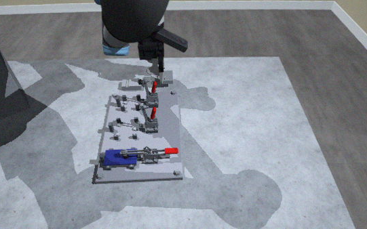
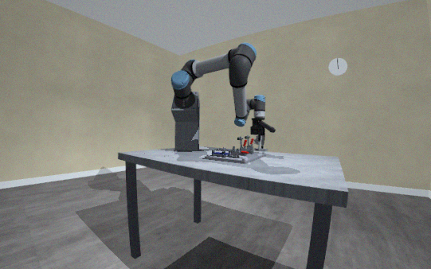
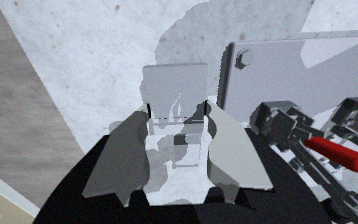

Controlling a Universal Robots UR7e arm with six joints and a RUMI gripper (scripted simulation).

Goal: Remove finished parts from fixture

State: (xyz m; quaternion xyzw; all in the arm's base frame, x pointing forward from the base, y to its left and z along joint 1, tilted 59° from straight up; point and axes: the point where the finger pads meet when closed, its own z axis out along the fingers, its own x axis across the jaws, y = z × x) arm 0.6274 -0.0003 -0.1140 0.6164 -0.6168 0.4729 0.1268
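My gripper (image 1: 161, 75) (image 2: 260, 144) (image 3: 177, 102) is shut on a grey finished part (image 1: 167, 78) (image 3: 174, 83). It holds the part low over the table, just past the far end of the fixture plate (image 1: 170, 126) (image 2: 251, 158) (image 3: 281, 75). Another grey part (image 1: 127, 83) lies flat on the table beyond the fixture's far left corner. The blue blank (image 1: 116, 157) (image 2: 217, 153) sits clamped at the near end of the plate, its clamp's red handle (image 1: 171, 150) lying flat. The two other clamps stand with their red handles (image 1: 154, 87) (image 1: 153, 113) raised, and their nests are empty.
The grey-white table top (image 1: 251, 129) (image 2: 303, 171) extends wide to the right of the fixture. The arm's base column (image 2: 186, 125) stands at the table's back left. One raised red clamp handle (image 3: 338, 155) is close to my right finger in the wrist view.
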